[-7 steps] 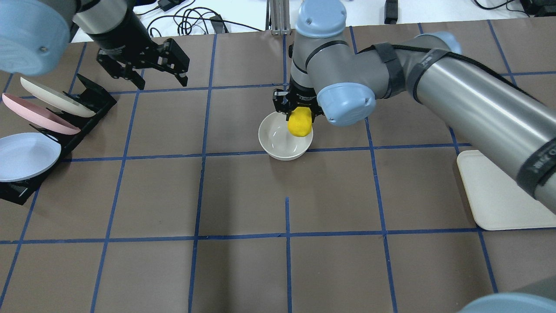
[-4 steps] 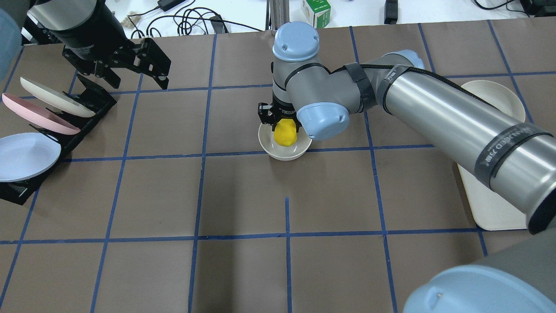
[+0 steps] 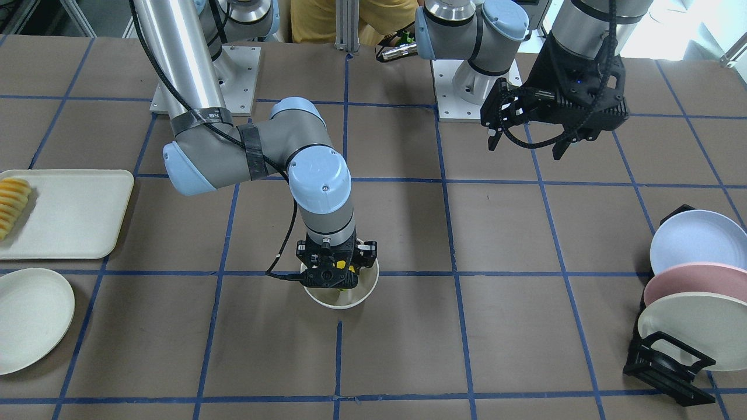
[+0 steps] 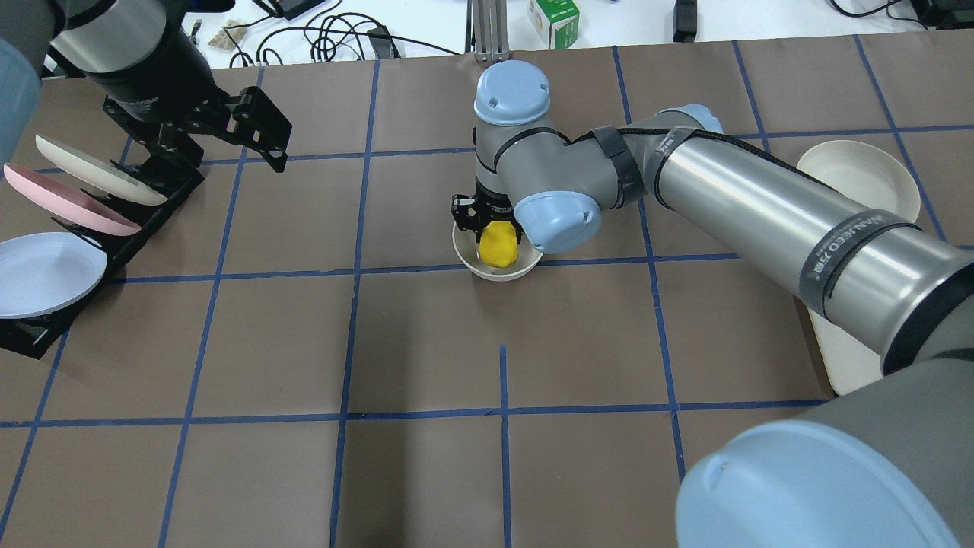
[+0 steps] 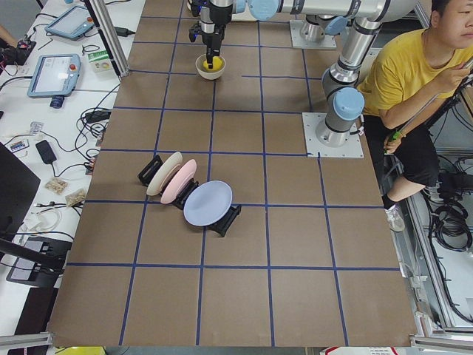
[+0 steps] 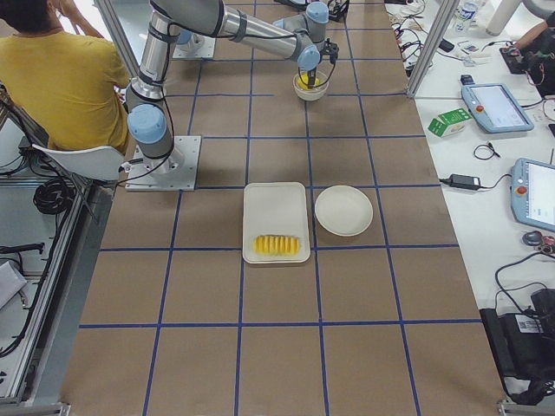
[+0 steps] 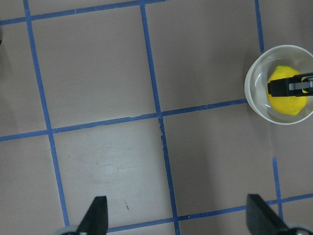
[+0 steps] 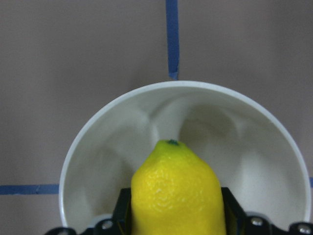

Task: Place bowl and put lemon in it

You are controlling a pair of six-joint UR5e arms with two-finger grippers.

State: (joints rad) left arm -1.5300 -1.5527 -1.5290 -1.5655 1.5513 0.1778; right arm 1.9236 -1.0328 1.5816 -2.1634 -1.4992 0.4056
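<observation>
Bright yellow oval lemon (image 8: 176, 188) hangs low inside the small cream-white round bowl (image 4: 488, 272), set mid-table, with the right gripper (image 3: 337, 274) clamped on it; only the release seems left, while the left gripper (image 7: 176, 198) hovers empty, jaws wide, far left

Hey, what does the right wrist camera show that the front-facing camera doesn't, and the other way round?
Only the right wrist view: the lemon close up, pointed tip visible, clamped between dark fingers, and the glossy inside of the bowl. Only the front-facing view: the open left gripper above the table, the plate rack, the tray with a ridged bread roll, the flat cream plate. Both: the bowl with the right gripper reaching into it, though the front view shows just slivers of yellow.
</observation>
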